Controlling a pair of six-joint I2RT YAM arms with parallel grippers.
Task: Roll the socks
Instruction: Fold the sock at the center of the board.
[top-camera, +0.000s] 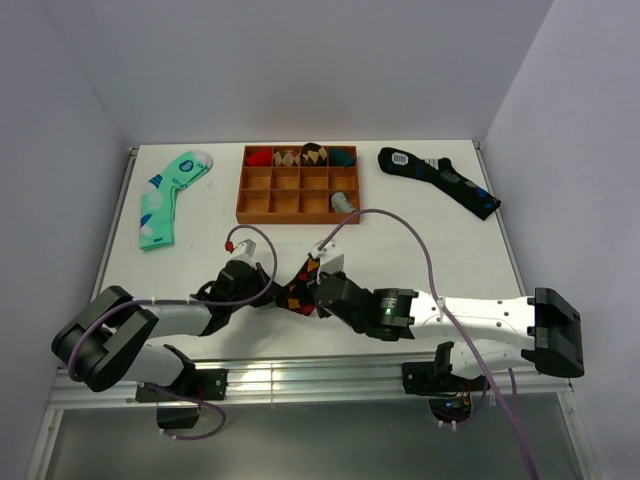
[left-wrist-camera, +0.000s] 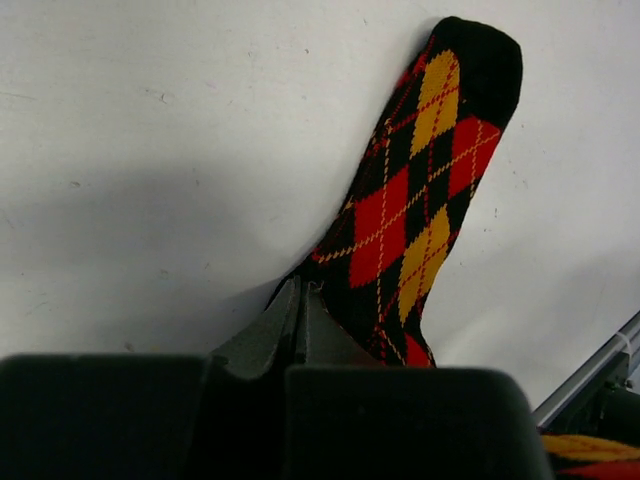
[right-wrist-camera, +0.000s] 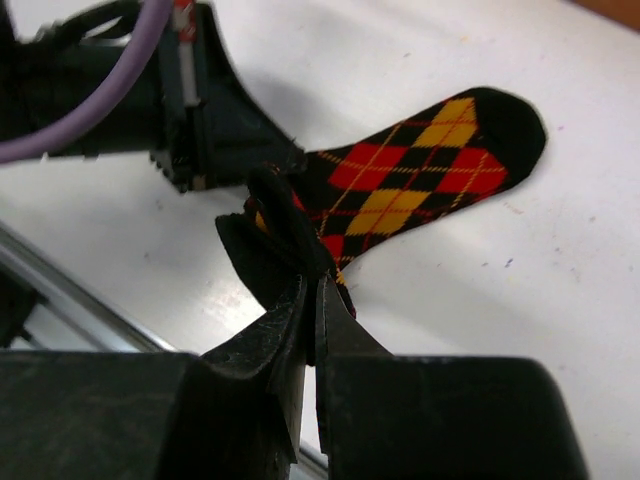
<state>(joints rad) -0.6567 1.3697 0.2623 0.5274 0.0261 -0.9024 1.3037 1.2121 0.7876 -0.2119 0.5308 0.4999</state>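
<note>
The black argyle sock (top-camera: 298, 288) (left-wrist-camera: 420, 200) (right-wrist-camera: 420, 175), with red, orange and tan diamonds, lies near the table's front edge between both arms, toe pointing away. My left gripper (top-camera: 279, 293) (left-wrist-camera: 300, 298) is shut, pinching the sock's side edge low on the table. My right gripper (top-camera: 312, 298) (right-wrist-camera: 318, 288) is shut on the sock's black cuff end, which is bunched and lifted above the table. The left gripper's fingers (right-wrist-camera: 270, 150) meet the sock just beyond that fold.
A wooden compartment tray (top-camera: 298, 219) at the back centre holds several rolled socks. A mint green and white sock (top-camera: 165, 195) lies back left. A dark navy sock (top-camera: 440, 178) lies back right. A metal rail (right-wrist-camera: 60, 270) runs along the front edge.
</note>
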